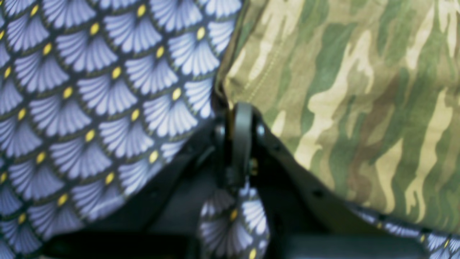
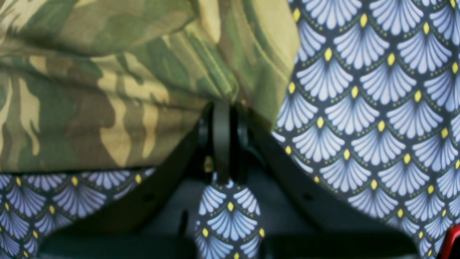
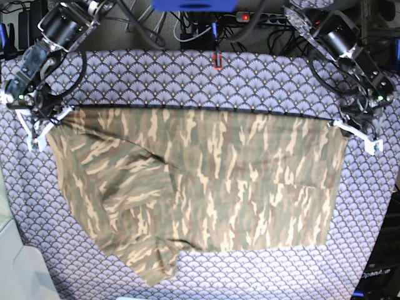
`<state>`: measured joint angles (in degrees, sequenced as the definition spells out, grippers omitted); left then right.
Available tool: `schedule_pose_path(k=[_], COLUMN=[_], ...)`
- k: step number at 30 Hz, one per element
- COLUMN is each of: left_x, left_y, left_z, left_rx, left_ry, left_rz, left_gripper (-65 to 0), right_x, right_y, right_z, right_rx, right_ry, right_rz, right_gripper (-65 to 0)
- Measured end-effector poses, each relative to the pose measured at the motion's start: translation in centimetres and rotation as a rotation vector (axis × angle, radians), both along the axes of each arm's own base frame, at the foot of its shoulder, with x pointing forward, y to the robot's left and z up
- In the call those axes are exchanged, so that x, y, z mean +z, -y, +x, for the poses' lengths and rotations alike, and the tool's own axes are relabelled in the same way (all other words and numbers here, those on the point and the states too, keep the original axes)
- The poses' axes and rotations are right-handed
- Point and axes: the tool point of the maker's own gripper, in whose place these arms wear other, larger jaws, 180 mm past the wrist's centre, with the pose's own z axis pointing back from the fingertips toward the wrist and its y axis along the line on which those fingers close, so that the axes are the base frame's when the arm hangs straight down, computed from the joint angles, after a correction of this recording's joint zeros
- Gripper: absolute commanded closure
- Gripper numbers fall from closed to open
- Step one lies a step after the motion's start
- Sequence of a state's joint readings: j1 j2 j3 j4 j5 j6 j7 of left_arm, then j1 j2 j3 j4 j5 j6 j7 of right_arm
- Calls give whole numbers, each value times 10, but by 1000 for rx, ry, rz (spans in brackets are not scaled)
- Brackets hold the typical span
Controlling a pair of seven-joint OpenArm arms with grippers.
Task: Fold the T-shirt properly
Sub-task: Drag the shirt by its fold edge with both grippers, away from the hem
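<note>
The base view alone shows the whole T-shirt spread on the tablecloth-covered worktop. At its far edge, wrist views show each corner pinched: left claw and right claw both clamped closed on cloth.

T-shirt: one, camouflage print
Tablecloth: one, purple with scallop pattern
Arms: two
Grippers: two, left gripper and right gripper
Red marks on the tablecloth's far edge: one
</note>
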<state>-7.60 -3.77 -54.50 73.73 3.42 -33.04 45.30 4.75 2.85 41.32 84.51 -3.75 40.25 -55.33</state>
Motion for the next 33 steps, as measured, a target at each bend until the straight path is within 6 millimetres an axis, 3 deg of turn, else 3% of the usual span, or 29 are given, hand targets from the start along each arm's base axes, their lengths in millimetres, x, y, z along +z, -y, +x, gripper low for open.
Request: schedule_pose_path(k=[3, 7, 10, 23, 33], left_x=[1, 1, 2, -1, 0], left_y=[-4, -7, -4, -7, -8], left_z=[-10, -20, -24, -53, -74], left_rx=[0, -3, -32, -39, -44], left_ry=[-13, -36, -51, -75, -100], left_rz=[21, 48, 76, 115, 138], left_gripper=[0, 0, 0, 0, 0], right_x=[3, 10, 18, 3, 0], right_y=[-2, -1, 0, -5, -8], right_z=[-7, -30, -32, -71, -85], right_rx=[3, 17, 23, 27, 21], right_ry=[9, 2, 29, -4, 35], right_rz=[10, -21, -44, 25, 35], right_gripper=[0, 0, 0, 0, 0])
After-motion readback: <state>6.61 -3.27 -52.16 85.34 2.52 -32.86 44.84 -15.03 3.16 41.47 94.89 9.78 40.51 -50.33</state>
